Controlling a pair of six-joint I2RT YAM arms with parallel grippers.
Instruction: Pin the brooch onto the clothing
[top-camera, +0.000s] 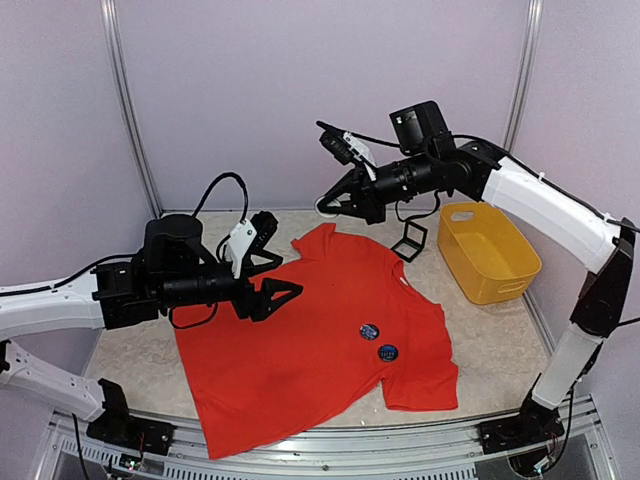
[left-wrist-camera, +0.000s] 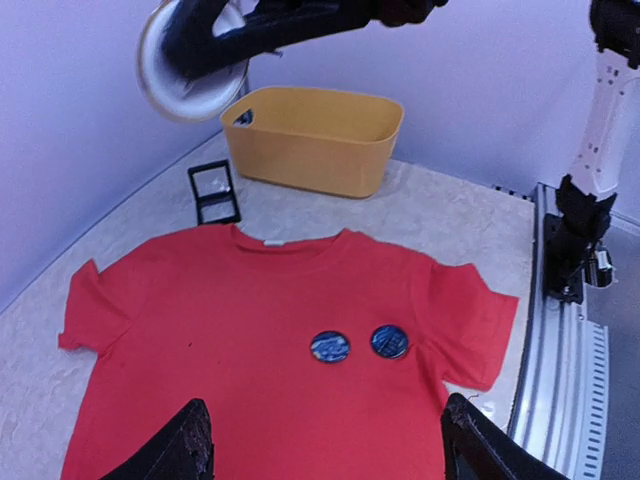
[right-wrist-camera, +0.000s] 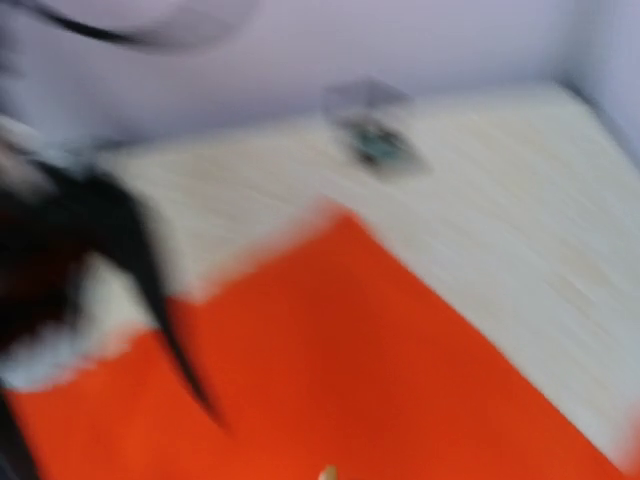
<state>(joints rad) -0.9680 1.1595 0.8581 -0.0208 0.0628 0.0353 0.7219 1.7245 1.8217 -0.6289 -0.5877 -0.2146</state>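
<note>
The clothing, a red-orange T-shirt (top-camera: 310, 340) (left-wrist-camera: 230, 330) (right-wrist-camera: 350, 370), lies flat on the table. Two round blue brooches sit on its chest, one (top-camera: 369, 330) (left-wrist-camera: 330, 346) beside the other (top-camera: 388, 352) (left-wrist-camera: 389, 341). My left gripper (top-camera: 280, 262) (left-wrist-camera: 325, 445) hovers open over the shirt's left half, its fingers wide apart with nothing between them. My right gripper (top-camera: 330, 205) is raised above the collar, shut on a round silvery brooch (left-wrist-camera: 190, 65) seen from its back. The right wrist view is blurred and its own jaws do not show.
A yellow plastic basket (top-camera: 500, 290) (left-wrist-camera: 310, 150) stands at the right rear. A small black frame stand (top-camera: 409, 240) (left-wrist-camera: 214, 192) sits between the basket and the shirt's collar. The enclosure walls rise close behind the table.
</note>
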